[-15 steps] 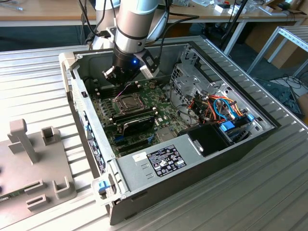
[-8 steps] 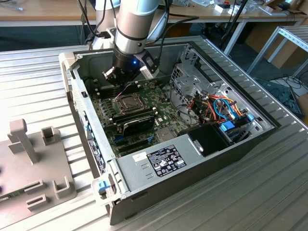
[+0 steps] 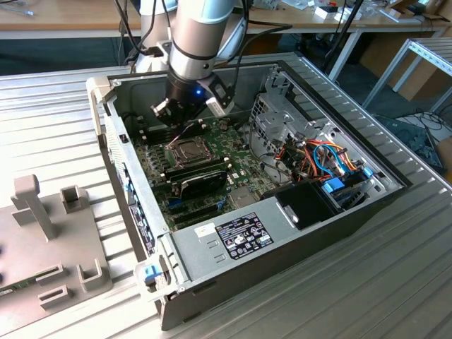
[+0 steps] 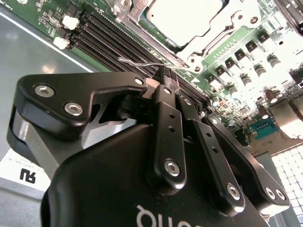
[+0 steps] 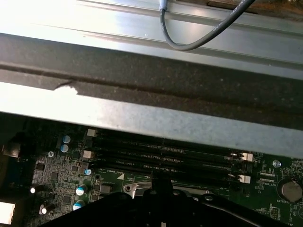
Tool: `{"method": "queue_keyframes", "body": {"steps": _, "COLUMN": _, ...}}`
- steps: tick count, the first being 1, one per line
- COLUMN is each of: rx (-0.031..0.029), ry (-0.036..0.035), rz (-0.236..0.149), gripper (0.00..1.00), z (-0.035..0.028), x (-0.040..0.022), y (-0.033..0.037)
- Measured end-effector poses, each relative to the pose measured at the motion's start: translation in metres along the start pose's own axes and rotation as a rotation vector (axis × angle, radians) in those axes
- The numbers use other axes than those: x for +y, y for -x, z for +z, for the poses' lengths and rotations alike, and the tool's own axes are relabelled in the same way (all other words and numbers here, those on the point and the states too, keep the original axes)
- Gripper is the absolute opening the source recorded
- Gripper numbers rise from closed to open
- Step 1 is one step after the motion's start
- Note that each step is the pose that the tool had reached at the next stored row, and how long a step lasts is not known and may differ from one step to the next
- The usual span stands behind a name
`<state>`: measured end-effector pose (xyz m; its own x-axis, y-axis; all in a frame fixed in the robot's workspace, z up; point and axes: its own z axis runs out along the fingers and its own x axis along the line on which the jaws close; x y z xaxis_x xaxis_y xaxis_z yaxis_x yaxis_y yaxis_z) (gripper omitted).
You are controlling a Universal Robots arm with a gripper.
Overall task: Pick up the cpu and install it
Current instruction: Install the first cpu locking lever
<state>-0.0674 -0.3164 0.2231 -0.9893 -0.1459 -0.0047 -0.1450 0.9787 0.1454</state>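
Note:
The cpu (image 4: 182, 16), a flat square with a pale silver top, lies inside the motherboard socket (image 3: 187, 150), ringed by the socket's metal frame (image 4: 201, 45). My gripper (image 3: 185, 126) hangs just above the board, at the socket's edge beside the memory slots (image 5: 165, 158). In the second wrist view its two black fingers (image 4: 165, 118) lie pressed together, shut, with nothing visible between them. Their tips end right at the thin wire lever (image 4: 142, 61) running along the socket's side. The cpu is not in the gripper.
The board sits in an open computer case (image 3: 282, 233) on a ribbed metal table (image 3: 49, 120). A drive cage with coloured cables (image 3: 318, 159) and a black power supply (image 3: 240, 236) fill the exterior view's right. A grey fixture (image 3: 42, 240) stands at the left. The case wall (image 5: 142, 118) rises close behind the memory slots.

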Motion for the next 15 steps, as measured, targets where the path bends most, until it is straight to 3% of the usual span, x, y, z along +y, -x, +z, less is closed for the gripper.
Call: {"method": "queue_keyframes", "body": {"steps": 15, "rx": 0.0002, "ry": 0.0003, "rz": 0.000, "gripper": 0.11, "z": 0.0034, "x": -0.0013, "y": 0.0055}}
